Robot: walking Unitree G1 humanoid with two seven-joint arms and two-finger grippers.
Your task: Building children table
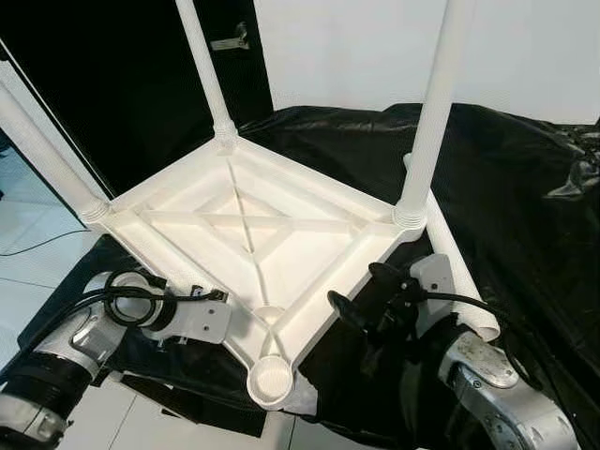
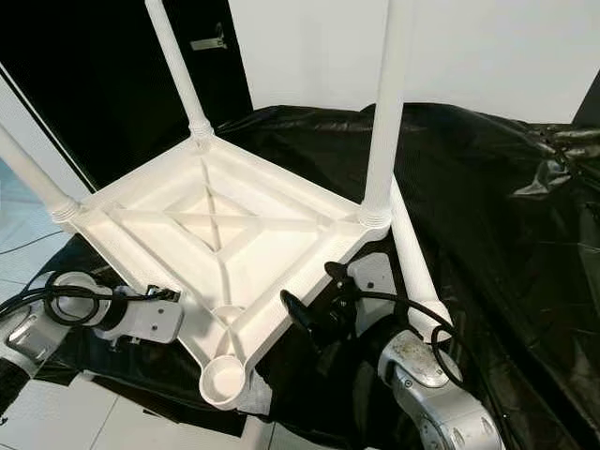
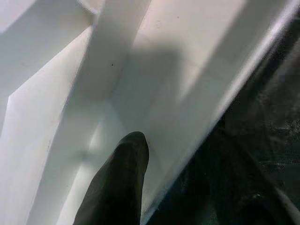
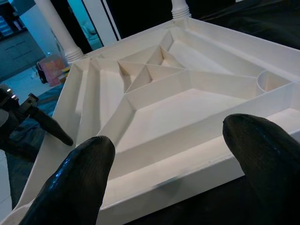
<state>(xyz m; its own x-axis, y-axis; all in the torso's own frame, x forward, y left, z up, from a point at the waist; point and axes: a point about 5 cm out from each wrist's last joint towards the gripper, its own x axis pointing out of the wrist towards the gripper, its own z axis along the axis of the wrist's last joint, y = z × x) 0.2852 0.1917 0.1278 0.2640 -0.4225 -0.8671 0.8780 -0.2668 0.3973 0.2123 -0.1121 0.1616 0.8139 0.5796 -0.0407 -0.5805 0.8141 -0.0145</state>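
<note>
On a black sheet (image 1: 506,169), the overturned children's table (image 1: 253,234) had three legs (image 1: 427,122) fitted; its 6 o'clock socket (image 1: 272,380) stayed empty. Left hand (image 1: 220,314) touched the rim, fingers' state unclear; right hand (image 4: 168,164) stood open.

both eye views look forward and down on the upturned table (image 1: 248,244); left wrist view sits close against its underside, right wrist view faces across it.
</note>
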